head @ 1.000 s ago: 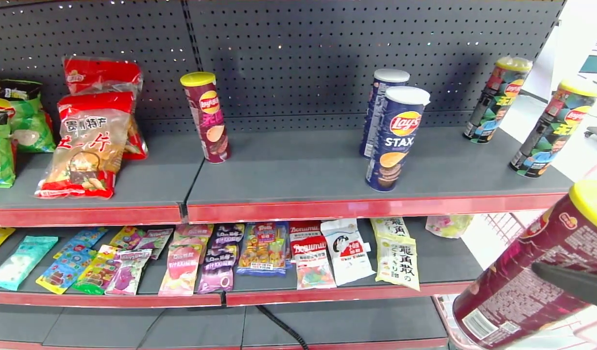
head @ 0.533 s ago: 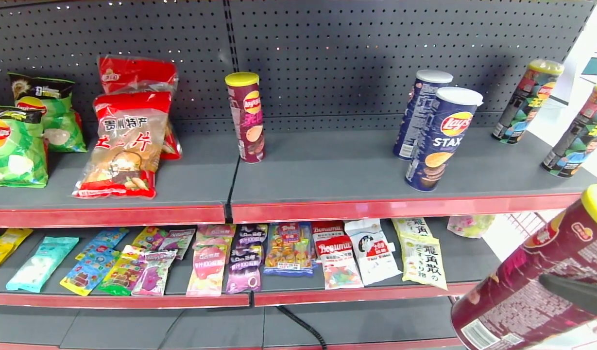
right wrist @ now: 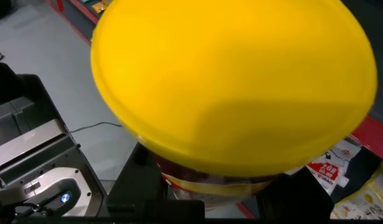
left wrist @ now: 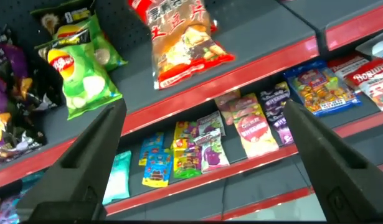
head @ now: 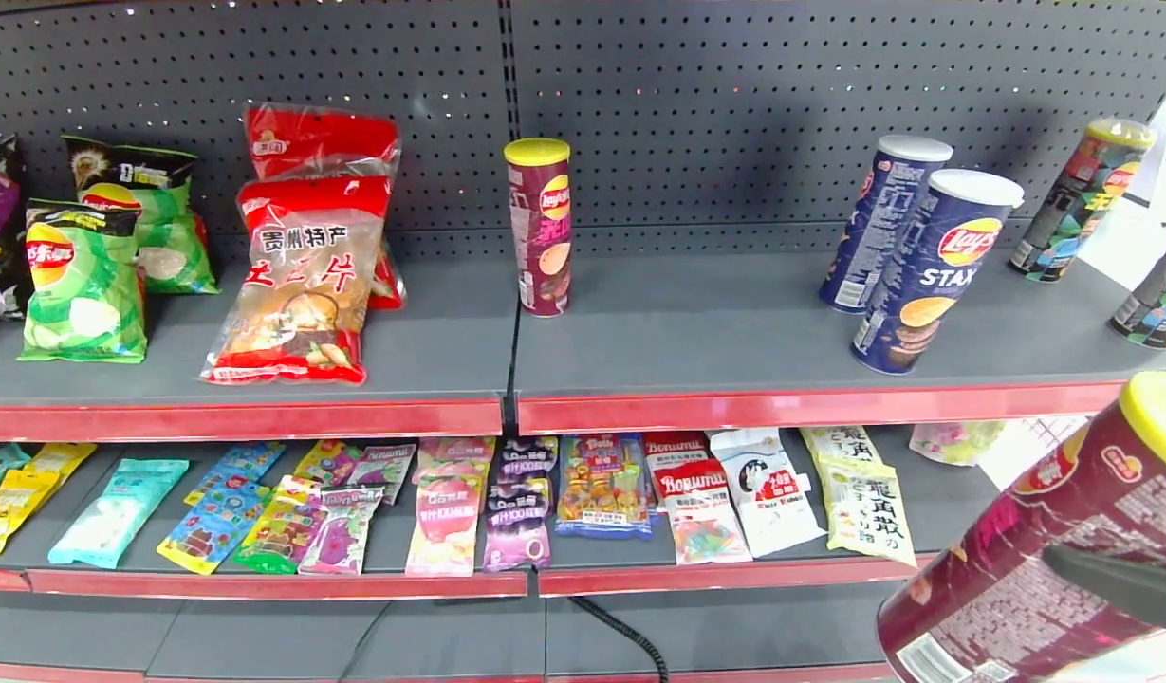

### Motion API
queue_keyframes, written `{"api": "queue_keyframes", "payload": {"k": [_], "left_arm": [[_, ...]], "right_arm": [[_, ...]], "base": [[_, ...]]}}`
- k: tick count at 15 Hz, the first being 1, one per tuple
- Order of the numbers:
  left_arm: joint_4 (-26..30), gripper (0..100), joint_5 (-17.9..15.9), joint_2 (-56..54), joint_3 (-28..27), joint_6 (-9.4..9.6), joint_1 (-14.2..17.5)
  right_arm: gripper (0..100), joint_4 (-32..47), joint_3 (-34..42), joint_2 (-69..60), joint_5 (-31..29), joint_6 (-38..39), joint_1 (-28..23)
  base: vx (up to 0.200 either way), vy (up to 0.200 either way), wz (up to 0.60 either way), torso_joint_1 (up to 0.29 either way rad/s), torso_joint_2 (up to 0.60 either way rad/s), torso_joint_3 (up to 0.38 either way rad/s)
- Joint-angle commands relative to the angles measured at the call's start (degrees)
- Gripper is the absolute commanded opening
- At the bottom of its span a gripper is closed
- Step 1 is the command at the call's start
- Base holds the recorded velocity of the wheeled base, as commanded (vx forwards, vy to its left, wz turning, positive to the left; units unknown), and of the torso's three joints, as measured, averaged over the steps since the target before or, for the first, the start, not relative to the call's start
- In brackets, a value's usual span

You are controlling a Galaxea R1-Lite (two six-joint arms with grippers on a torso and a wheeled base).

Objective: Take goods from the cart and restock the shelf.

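Note:
My right gripper [head: 1066, 569] is shut on a maroon chip can [head: 1019, 560] with a yellow lid, held tilted at the lower right, in front of and below the top shelf [head: 696, 332]. One dark finger [head: 1119, 583] lies across the can. From the right wrist, the yellow lid [right wrist: 235, 81] looms close above the right gripper [right wrist: 216, 193]. A matching maroon can [head: 541, 228] stands upright mid-shelf. My left gripper [left wrist: 203, 155] is open with nothing between its fingers, low at the left before the lower shelves.
Two blue cans [head: 934, 270] and two black-green cans [head: 1081, 199] stand on the shelf's right part. Red bags [head: 298, 275] and green bags [head: 84, 280] lean at its left. Free shelf lies either side of the maroon can. Candy packets [head: 450, 503] cover the lower shelf.
The whole picture has shifted to the right, so the camera has moved. The held can stays at the lower right in my right gripper.

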Motion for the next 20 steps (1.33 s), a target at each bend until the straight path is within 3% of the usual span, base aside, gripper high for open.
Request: {"api": "queue_keyframes", "payload": {"k": [1,11,14,16,20], "left_arm": [[0.06,100,-0.05,-0.33,0.2,0.1,0.01],[0.06,100,0.04,-0.42,0.38,0.1,0.01],[0.06,100,0.13,-0.5,0.47,1.86,0.01],[0.06,100,0.21,-0.5,0.47,1.94,0.01],[0.06,100,0.21,-0.5,0.47,2.03,0.01]], "right_arm": [[0,-0.04,0.01,0.1,0.08,-0.02,0.01],[0,0.05,0.54,-0.08,-0.19,-0.02,0.01],[0,0.05,0.45,-0.16,-0.19,-0.02,0.01],[0,0.05,0.54,-0.08,-0.19,-0.02,0.01],[0,0.05,0.45,-0.08,-0.19,-0.02,0.01]], "base": [[0.0,0.0,0.0,0.0,0.0,0.0],[0.0,0.18,0.0,0.003,0.01,0.002],[0.0,0.0,0.0,0.0,0.0,0.0],[0.0,0.0,0.0,0.0,0.0,0.0],[0.2,0.0,0.0,-0.004,0.0,0.007]]}}
